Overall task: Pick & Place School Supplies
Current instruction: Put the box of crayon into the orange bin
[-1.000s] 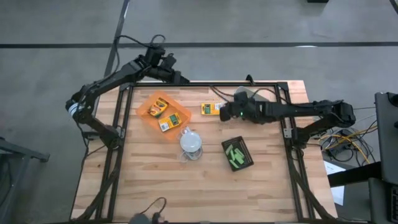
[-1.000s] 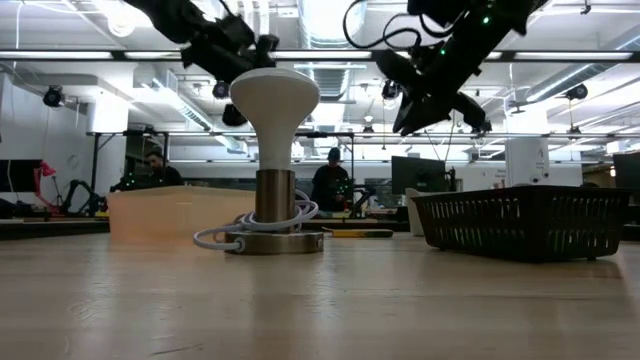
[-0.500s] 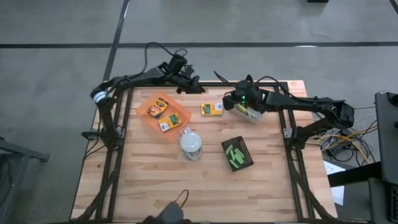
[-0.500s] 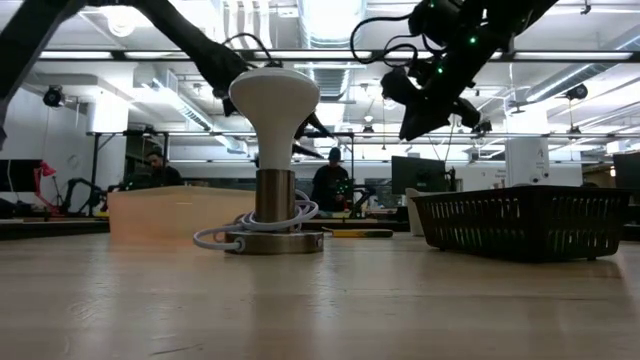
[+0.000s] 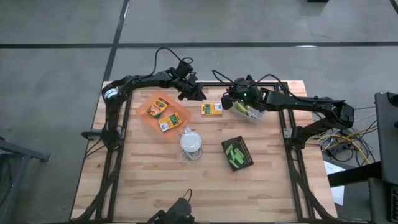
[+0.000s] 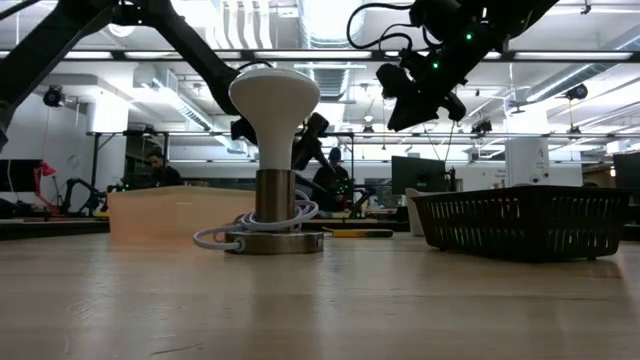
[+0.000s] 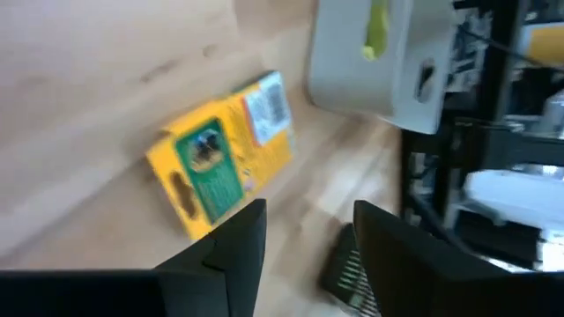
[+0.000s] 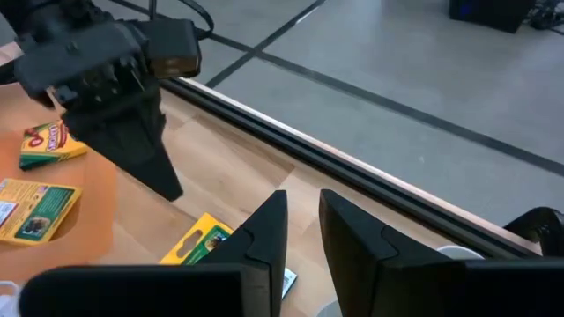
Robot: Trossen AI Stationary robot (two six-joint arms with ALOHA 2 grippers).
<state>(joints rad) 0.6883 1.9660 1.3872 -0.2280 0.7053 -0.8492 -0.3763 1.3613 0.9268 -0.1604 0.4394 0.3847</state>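
A yellow-and-green printed box (image 5: 211,109) lies flat on the bare wood near the far edge of the bench (image 5: 149,180), between the orange tray (image 5: 144,111) and the grey tray (image 5: 256,116). In the left wrist view the same box (image 7: 222,165) lies just ahead of the fingers, with nothing pinched between them. Two more printed boxes (image 5: 158,107) rest inside the orange tray, one toward its far end and one (image 5: 168,122) toward its near end. Bright green chunks (image 5: 236,154) sit in the black tray (image 5: 247,160), well apart from the loose box.

The left hand (image 5: 198,94) hovers above the bench just beside the loose box, on its orange-tray side, its fingers spread with a clear gap and empty. The right hand (image 5: 229,103) hangs over the edge of the grey tray on the box's other side; its fingers (image 8: 264,236) stand a narrow gap apart and grip nothing. A yellow-green item (image 7: 377,28) shows in the grey tray.

A white domed object (image 5: 191,142) on a metal base stands near the middle of the bench, beside the orange tray's near corner. People show in the room beyond, in the low view.
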